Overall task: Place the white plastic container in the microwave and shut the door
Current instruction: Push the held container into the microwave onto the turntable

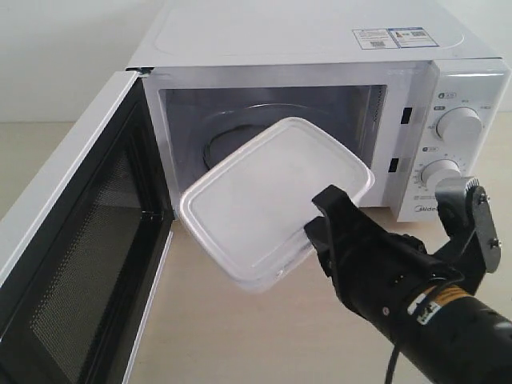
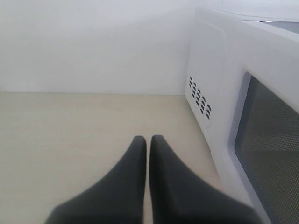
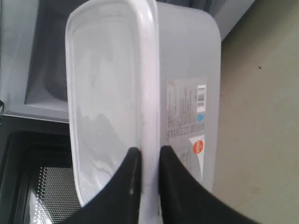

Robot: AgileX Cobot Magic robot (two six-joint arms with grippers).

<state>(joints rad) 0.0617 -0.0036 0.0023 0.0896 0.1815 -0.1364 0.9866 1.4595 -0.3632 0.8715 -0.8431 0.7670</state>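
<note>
The white plastic container hangs tilted in the air in front of the microwave opening, its far end over the cavity sill. My right gripper is shut on the rim of its lid; in the right wrist view the container shows its red-marked label, with the gripper clamping the rim. The door stands wide open at the left, black mesh inner face showing. My left gripper is shut on nothing, well above the table beside the microwave's vented side. It is out of the exterior view.
The glass turntable lies inside the cavity behind the container. Two round dials sit on the panel at the right, close to my right arm's wrist. The pale table stretches in front of the microwave.
</note>
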